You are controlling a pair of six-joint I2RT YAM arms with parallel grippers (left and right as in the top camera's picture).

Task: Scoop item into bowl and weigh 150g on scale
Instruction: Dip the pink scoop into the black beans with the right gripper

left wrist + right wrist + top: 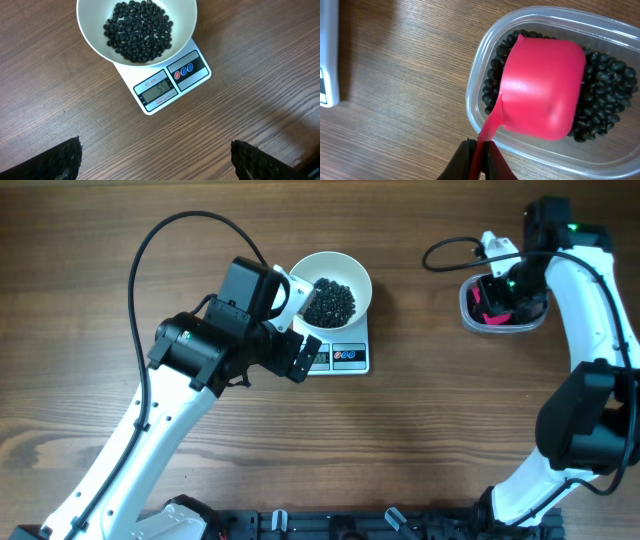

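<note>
Beans (138, 31) sit in bowl (186, 20) on scale (199, 54); left hand (157, 162) spread apart, right hand (479, 155) clamped on pink scoop (540, 90).

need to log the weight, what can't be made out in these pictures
- scale reading: left wrist view, display digits too small and faint.
- beans under the pink scoop: right wrist view, the scoop's body covers them.
- clear tub: right wrist view, far end cut by the right edge; overhead, right arm covers most.
- left gripper: left wrist view, only fingertips show at the bottom edge.
</note>
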